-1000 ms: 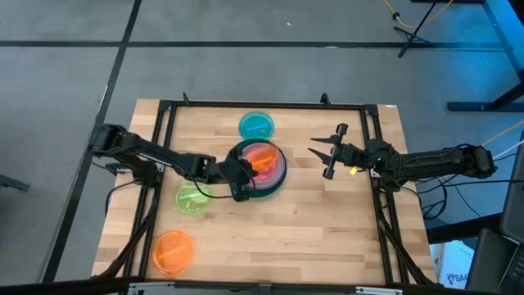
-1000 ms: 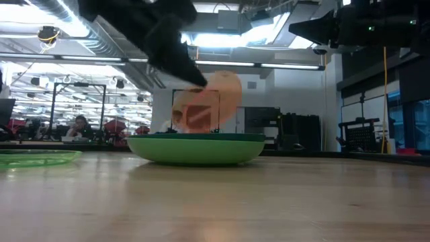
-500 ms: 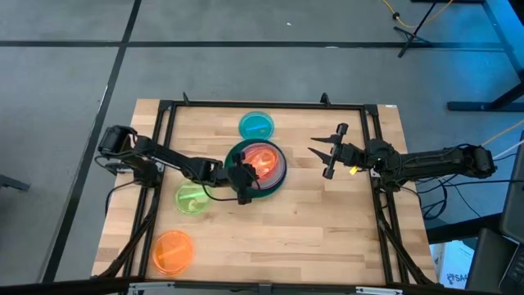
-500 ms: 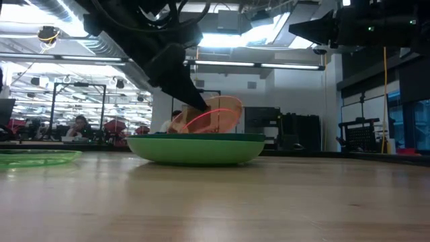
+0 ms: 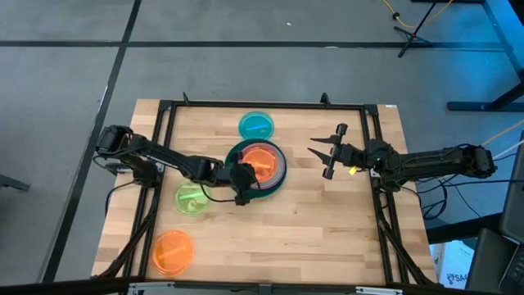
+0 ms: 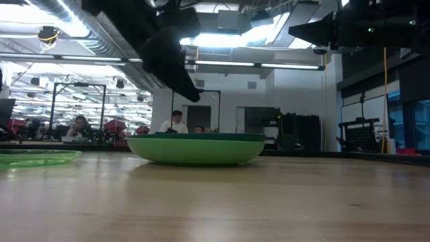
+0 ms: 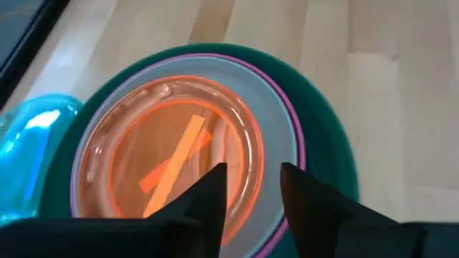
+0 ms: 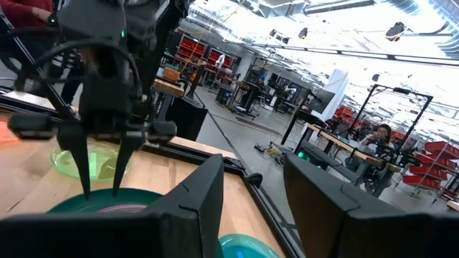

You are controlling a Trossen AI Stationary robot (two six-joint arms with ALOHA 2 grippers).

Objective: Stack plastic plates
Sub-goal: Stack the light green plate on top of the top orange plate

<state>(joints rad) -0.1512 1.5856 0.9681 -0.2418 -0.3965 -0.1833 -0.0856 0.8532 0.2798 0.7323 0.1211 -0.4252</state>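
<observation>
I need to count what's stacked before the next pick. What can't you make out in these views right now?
- Stack, high view: the orange plate on top covers the lower plates; only rims show, so no count.
- Stack, low view: the green outer plate's wall hides everything inside.
- Lime plate, high view: partly covered by the left arm.
- Blue plate, left wrist view: cut off by the edge.
- Left gripper, high view: too small to judge the opening.

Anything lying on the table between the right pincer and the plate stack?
No. In the high view only bare wood lies between the right pincer and the stack. The left pincer is at the stack's other side.
</observation>
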